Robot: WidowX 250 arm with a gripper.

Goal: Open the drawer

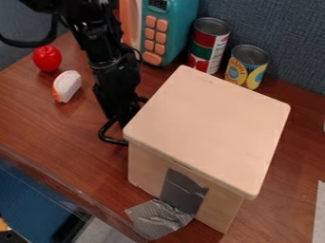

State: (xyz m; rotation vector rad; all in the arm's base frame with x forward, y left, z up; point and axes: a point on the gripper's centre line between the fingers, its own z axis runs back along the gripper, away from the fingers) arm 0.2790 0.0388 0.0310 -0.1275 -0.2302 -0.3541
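A light wooden box (210, 124) with a flat, overhanging lid stands right of centre on the table. Grey tape (182, 191) covers part of its front face, and a crumpled flap of it (157, 219) spreads out at the foot of that face. I cannot tell how far any drawer in the box stands out. My gripper (119, 114) hangs low at the box's left side, close to the lid's left corner, and the box may hide part of it. Whether it touches the box is unclear.
A red apple toy (47, 58) and a white-and-orange toy piece (66, 86) lie at the left. Behind the box stand a teal toy microwave (170, 31), a red-and-green can (208, 45) and a yellow-labelled can (246, 67). The table's front edge (70, 193) runs along the lower left.
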